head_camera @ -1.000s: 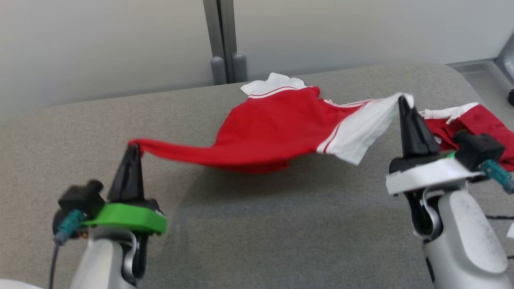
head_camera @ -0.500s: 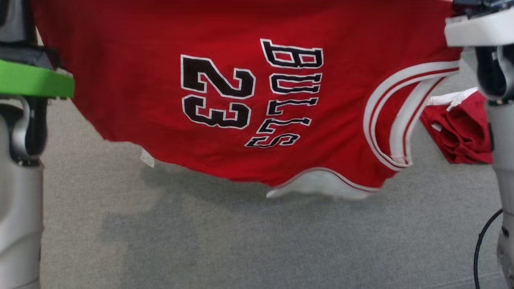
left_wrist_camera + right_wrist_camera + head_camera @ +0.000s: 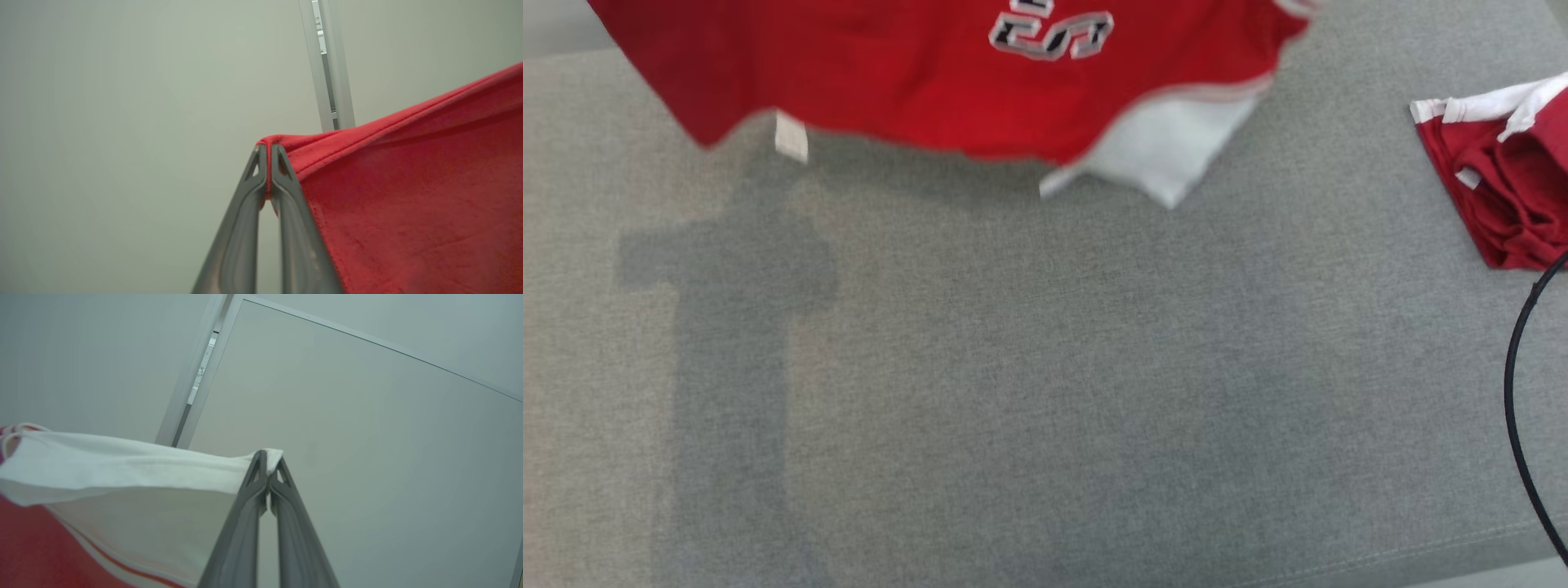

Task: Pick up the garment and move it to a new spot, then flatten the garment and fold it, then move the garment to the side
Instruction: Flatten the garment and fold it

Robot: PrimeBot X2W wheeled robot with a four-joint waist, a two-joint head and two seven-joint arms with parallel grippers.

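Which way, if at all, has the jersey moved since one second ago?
Yes. Upward: a second ago the jersey was held low over the table beside the folded pile; now it hangs higher above the table.

Below the left gripper (image 3: pixel 269 149) and right gripper (image 3: pixel 267 455), the hanging red garment (image 3: pixel 915 73) curtains the far part of a grey padded surface (image 3: pixel 1045 367); nearer padding lies open. Down on the right gripper's outer side sit heaped red-and-white clothes (image 3: pixel 1511 196) and a black cable (image 3: pixel 1508 392). Beyond both fingertips stands a pale wall (image 3: pixel 367 437) with a metal post (image 3: pixel 329 81).
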